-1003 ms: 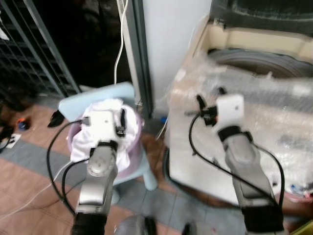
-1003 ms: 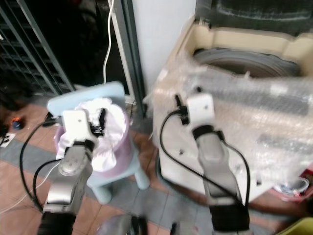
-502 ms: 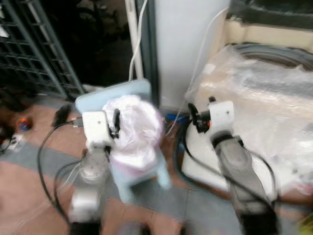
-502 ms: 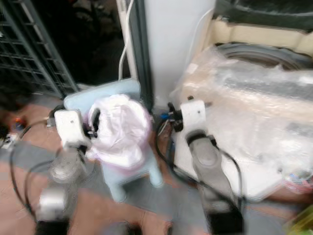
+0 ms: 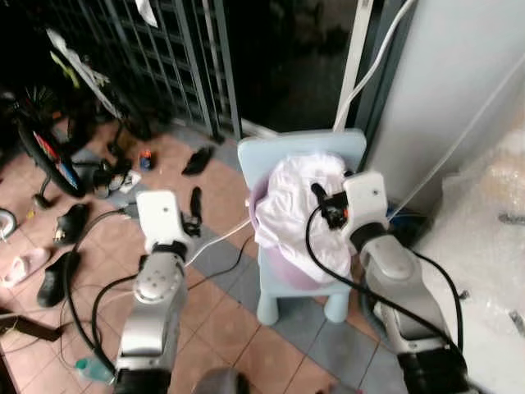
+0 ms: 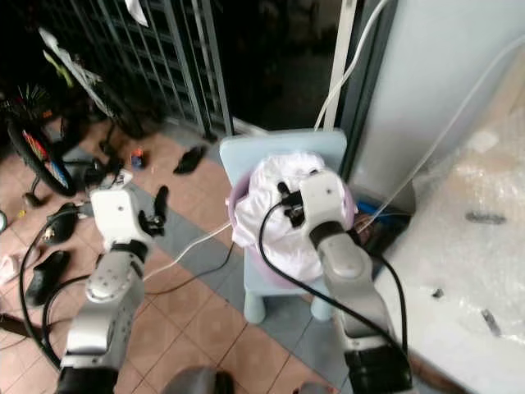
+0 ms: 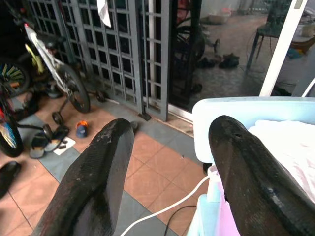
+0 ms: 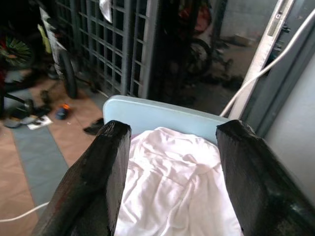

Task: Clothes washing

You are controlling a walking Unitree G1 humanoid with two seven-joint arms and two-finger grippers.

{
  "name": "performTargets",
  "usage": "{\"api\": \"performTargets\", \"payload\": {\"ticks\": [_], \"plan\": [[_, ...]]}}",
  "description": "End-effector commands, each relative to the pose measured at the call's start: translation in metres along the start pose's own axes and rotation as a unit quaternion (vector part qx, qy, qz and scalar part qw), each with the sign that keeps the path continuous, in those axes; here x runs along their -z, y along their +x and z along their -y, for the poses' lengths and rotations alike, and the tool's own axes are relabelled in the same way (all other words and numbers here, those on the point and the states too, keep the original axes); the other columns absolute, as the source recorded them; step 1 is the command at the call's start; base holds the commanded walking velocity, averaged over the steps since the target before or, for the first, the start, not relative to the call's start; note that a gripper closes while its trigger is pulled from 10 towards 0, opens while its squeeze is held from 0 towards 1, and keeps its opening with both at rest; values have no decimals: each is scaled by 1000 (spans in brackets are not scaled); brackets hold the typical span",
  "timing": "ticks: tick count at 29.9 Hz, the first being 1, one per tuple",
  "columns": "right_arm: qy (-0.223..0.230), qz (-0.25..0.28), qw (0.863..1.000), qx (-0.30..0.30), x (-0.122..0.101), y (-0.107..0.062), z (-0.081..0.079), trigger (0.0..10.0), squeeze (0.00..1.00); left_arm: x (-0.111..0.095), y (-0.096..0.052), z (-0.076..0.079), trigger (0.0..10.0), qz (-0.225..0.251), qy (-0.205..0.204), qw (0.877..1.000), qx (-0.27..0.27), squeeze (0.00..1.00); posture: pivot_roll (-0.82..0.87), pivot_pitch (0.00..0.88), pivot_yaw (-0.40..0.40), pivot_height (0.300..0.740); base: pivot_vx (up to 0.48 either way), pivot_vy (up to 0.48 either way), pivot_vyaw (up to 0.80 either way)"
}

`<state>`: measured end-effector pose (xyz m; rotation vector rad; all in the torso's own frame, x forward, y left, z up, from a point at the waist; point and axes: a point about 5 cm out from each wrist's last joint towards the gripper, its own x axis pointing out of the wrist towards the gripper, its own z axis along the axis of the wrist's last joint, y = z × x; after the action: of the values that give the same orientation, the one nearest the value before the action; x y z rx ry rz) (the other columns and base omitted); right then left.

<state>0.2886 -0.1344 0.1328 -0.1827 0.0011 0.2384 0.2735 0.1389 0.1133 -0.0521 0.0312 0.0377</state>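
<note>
White laundry (image 5: 299,209) is spilling over a pink basket (image 5: 289,272) on the light-blue chair (image 5: 271,156). The right gripper (image 8: 170,162) is hovering wide open just above it, holding nothing; the left gripper (image 7: 170,147) is hanging open beside the chair.

The clothes (image 5: 299,209) are white, heaped in a pale lilac basket (image 5: 289,271) on a light blue chair (image 5: 271,152). The floor (image 5: 221,328) is a pattern of terracotta tiles crossed by bands of grey ones. A dark grey gate (image 5: 176,57) of square grid bars stands before deep black shadow. The wall (image 5: 459,82) is plain whitish grey. Both arms are silver with white wrist boxes; the left hand (image 7: 170,162) and right hand (image 8: 170,162) have black fingers. Black shoes (image 5: 61,254) lie beside a pink sandal (image 5: 20,267). The cable (image 5: 217,238) is white.
</note>
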Motion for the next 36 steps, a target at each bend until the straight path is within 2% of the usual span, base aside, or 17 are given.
{"api": "performTargets", "payload": {"ticks": [1, 3, 5, 8, 12, 15, 19, 23, 27, 29, 30, 31, 34, 36], "plan": [[2, -9, 1000, -21, 1, 3, -8, 10000, 0, -3, 0, -5, 10000, 3, 2, 1000, -9, 0, -7, 90, 49, 740, 416, 0, 0], [-6, -23, 999, -32, 4, 4, -11, 10000, 0, -3, 1, -5, 10000, 4, 3, 1000, -10, 0, -3, 97, 47, 740, 422, 0, 0], [-17, -59, 997, -42, 16, 3, -12, 10000, 0, -6, 2, -5, 10000, 7, 4, 1000, -10, 0, 2, 101, 44, 740, 471, 0, 0], [-14, -95, 994, -47, 27, 1, -13, 10000, 0, -6, 2, -6, 10000, 7, 6, 1000, -11, 0, 8, 105, 44, 740, 471, 0, 0], [-28, -123, 990, -57, 35, 1, -15, 10000, 0, -6, 2, -7, 10000, 6, 8, 1000, -10, 0, 12, 109, 46, 740, 471, 0, 0], [-33, -167, 982, -79, 44, 1, -19, 10000, 0, -7, 2, -9, 10000, -4, 12, 1000, -13, 0, 19, 129, 61, 740, 230, 0, 0], [-27, -199, 974, -108, 54, -1, -24, 10000, 0, -2, -3, -9, 10000, -19, 17, 999, -23, 0, 28, 141, 63, 740, 0, 0, 0], [-22, -220, 967, -126, 60, -1, -27, 10000, 0, 5, -16, -15, 10000, -39, 34, 998, -42, 0, 50, 166, 47, 740, 0, 0, 0], [-15, -240, 959, -148, 64, 5, -32, 10000, 0, 13, -36, -34, 10000, -69, 62, 993, -77, 0, 93, 215, 5, 740, 0, 0, 0], [-16, -244, 958, -153, 65, 5, -34, 10000, 0, 14, -41, -37, 10000, -78, 62, 992, -81, 0, 103, 230, -5, 740, 0, 0, 0], [-14, -249, 955, -158, 67, 11, -37, 10000, 0, 15, -46, -43, 10000, -87, 61, 990, -94, 0, 115, 255, -15, 740, 0, 0, 0], [-14, -249, 955, -158, 67, 11, -37, 10000, 0, 15, -46, -43, 10000, -87, 61, 990, -94, 0, 115, 255, -15, 740, 0, 0, 0], [-7, -258, 952, -167, 70, 18, -45, 10000, 0, 14, -60, -50, 10000, -97, 66, 987, -113, 0, 145, 280, -30, 740, 0, 0, 0], [-17, -259, 952, -164, 73, 29, -49, 10000, 0, 13, -69, -53, 10000, -107, 69, 984, -124, 0, 170, 303, -33, 740, 0, 0, 0]]}}
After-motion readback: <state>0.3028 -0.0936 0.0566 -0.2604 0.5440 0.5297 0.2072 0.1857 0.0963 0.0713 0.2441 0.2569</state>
